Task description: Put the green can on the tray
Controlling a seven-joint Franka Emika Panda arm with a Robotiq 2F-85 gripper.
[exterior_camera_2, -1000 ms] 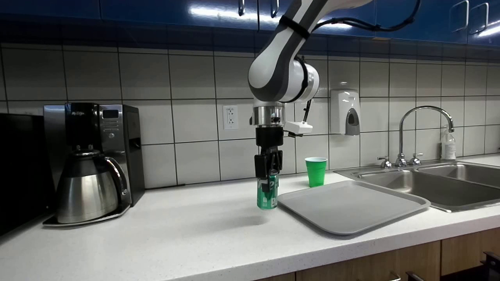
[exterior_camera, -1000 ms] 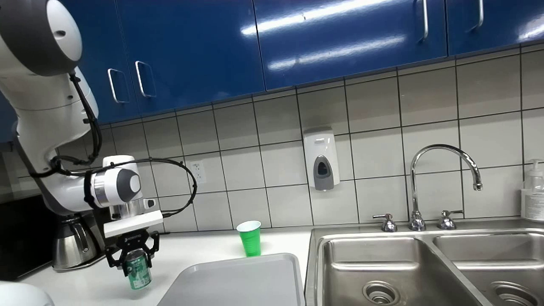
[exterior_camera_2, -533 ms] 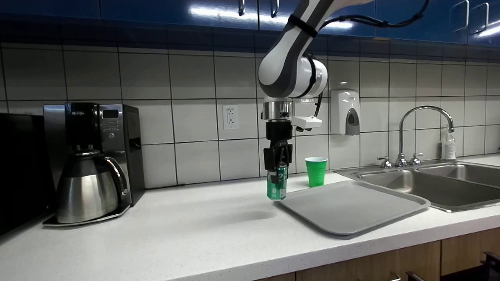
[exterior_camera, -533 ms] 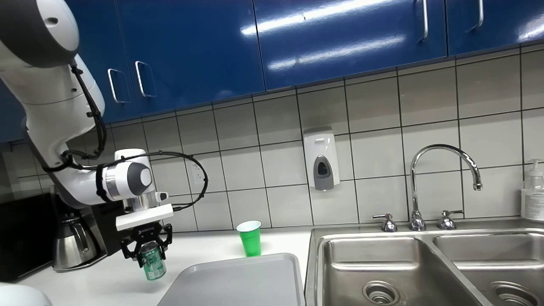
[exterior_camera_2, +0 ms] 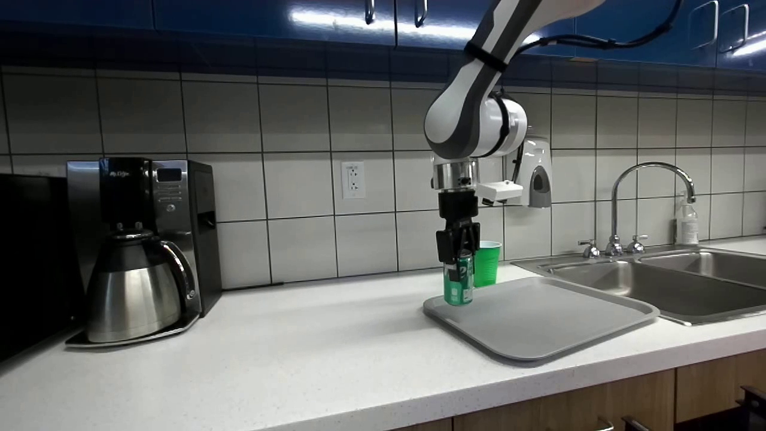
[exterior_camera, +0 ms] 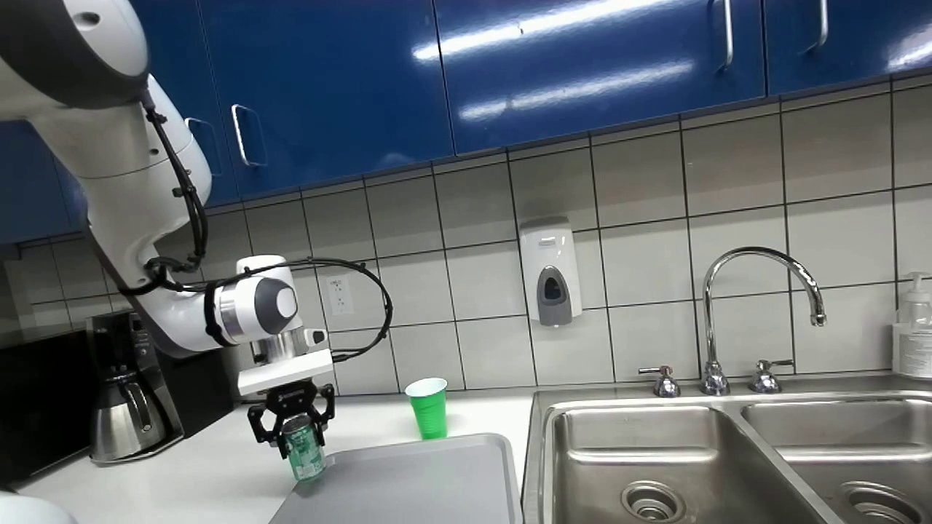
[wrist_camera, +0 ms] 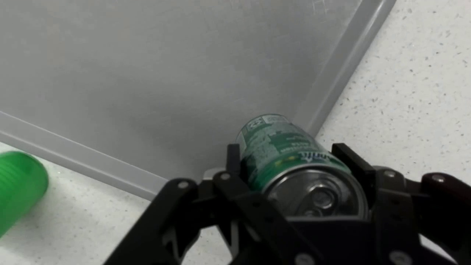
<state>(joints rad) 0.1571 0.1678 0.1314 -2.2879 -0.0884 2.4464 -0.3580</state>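
Black two-fingered mechanical gripper (wrist_camera: pixel 289 158) grasps dark-green cylindrical metal can (exterior_camera_2: pixel 458 293), a finger on each side. Can upright, over the 10 o'clock corner of the flat light-grey rectangular tray (exterior_camera_2: pixel 550 323) in an exterior view; base touching the tray or just above, can't tell. Wrist view: silvery top and pull tab toward the camera, base toward 11 o'clock; pale lettering inverted, too blurred to read for sure.

More writing: boxy black-and-steel coffee maker (exterior_camera_2: pixel 170 206), 9 o'clock of the can, has pale script that looks like "Mr. Coffee"; rounded steel-and-black carafe (exterior_camera_2: pixel 134 305) stands in it. Gripper body carries pale lettering, too small to read. Clear plastic pump bottle (exterior_camera: pixel 914 320) at the 3 o'clock edge has a white label (exterior_camera: pixel 916 354), fine print unreadable.

Bright-green tapered cup (exterior_camera_2: pixel 488 264), white inside, stands just beside the tray, 2 o'clock of the can.

Surface: white speckled countertop (exterior_camera_2: pixel 269 359), brown wood-grain drawer fronts (exterior_camera_2: pixel 556 401) below. Two-basin stainless steel sink (exterior_camera: pixel 597 395) at the tray's 2 o'clock, chrome gooseneck faucet (exterior_camera: pixel 710 327) at its back. Wall: pale square tiles (exterior_camera_2: pixel 302 182) with dark grout, white rectangular outlet (exterior_camera_2: pixel 353 179), white-and-grey wall dispenser (exterior_camera: pixel 551 273). Glossy blue cabinets (exterior_camera: pixel 335 80) with silvery bar handles along 12 o'clock.
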